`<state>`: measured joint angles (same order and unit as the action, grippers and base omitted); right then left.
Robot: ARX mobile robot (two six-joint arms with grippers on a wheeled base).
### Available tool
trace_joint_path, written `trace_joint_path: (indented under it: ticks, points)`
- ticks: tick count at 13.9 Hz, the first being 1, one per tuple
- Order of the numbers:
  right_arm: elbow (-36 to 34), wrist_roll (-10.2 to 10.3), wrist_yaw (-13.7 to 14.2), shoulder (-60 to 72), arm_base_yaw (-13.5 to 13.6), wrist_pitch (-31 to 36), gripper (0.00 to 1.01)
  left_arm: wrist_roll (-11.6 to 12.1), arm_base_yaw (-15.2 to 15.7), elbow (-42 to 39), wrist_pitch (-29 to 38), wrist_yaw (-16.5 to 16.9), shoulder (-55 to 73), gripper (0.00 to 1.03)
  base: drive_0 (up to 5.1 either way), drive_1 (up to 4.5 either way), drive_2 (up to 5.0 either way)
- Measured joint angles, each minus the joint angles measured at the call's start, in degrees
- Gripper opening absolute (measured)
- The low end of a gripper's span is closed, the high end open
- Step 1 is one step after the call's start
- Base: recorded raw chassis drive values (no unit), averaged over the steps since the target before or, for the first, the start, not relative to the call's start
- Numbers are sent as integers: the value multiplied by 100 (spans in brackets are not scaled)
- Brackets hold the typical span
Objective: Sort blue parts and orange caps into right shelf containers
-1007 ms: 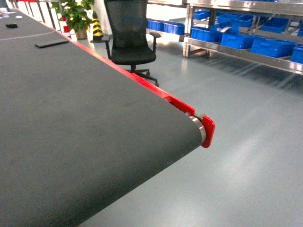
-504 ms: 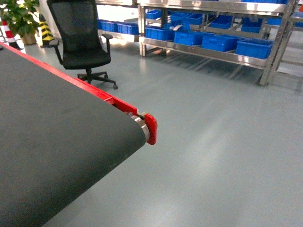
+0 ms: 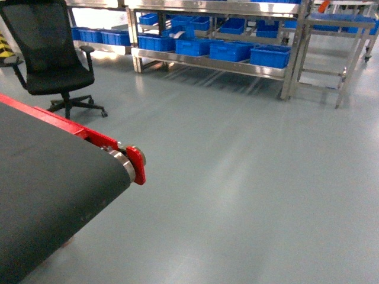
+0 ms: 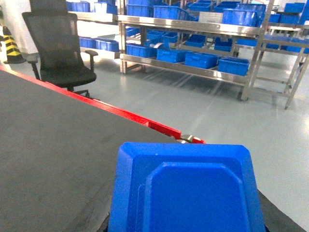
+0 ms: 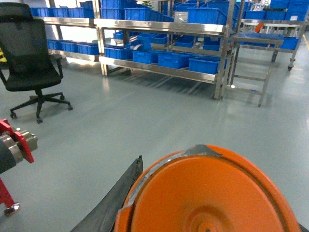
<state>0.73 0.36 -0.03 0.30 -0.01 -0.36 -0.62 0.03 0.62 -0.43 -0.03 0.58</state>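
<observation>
No brand, label or writing can be read by us in any of the three views. Ahead of us stands a steel shelf whose lower level carries a row of blue crates; they are open-topped, but we cannot tell what is in them from here. More of the same crates sit on the levels above, seen best from the wrists. To the right of the shelf is a smaller steel rack with blue crates on its top.

At the lower left, the dark belt of the conveyor ends at a metal roller with a red end plate. A black mesh office chair stands on the grey floor behind it.

Neither claw appears in the head view. In the left wrist view a blue part with a moulded, stepped face fills the lower frame right in front of the camera, above the belt; the claw itself is hidden, so we cannot tell how it stands. In the right wrist view an orange cap, round and domed, fills the bottom of the frame over the floor; that claw is likewise hidden, and we cannot tell its state.
</observation>
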Motion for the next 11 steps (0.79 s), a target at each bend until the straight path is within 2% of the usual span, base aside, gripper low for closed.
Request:
trace_joint_path:
  ticks: [11]
  points:
    - [0,0,0,0,0,-2,42,2,0,0,0,0,0,41,-163,-163,-163]
